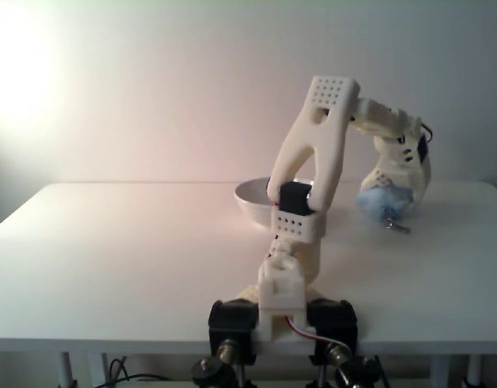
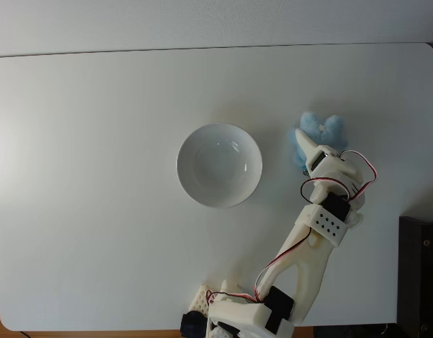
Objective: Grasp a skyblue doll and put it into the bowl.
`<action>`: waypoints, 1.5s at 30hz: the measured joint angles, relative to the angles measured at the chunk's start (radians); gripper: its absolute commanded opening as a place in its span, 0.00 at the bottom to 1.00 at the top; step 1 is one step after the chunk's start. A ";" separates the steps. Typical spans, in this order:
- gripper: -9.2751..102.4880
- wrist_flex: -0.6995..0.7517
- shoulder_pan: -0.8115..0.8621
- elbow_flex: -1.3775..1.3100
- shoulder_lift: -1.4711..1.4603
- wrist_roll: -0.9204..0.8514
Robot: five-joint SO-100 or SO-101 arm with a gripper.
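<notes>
A smooth white bench (image 2: 96,246) with rounded corners stands against a plain pale wall (image 1: 151,81), brightly lit at the upper left in a fixed view. The shallow round white bowl (image 2: 219,165) sits near mid-bench. Just right of it, the fluffy pale-blue plush doll (image 2: 323,129) rests on the bench, the white claw (image 2: 305,143) open at it, its metal clasp (image 1: 400,227) beside it.

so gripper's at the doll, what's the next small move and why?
Probably close the fingers on the doll, to grasp it. The gripper is down on the skyblue doll, which still rests on the table with its clasp beside it. The fingers are fully open, and the bowl sits empty.
</notes>
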 measured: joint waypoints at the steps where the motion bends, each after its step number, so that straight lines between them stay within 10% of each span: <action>1: 0.57 0.000 0.000 -0.002 -0.012 0.000; 19: 0.56 -0.002 -0.034 -0.175 -0.184 0.008; 31: 0.06 -0.012 -0.044 -0.186 -0.183 -0.002; 45: 0.08 0.000 -0.035 -0.190 -0.107 0.006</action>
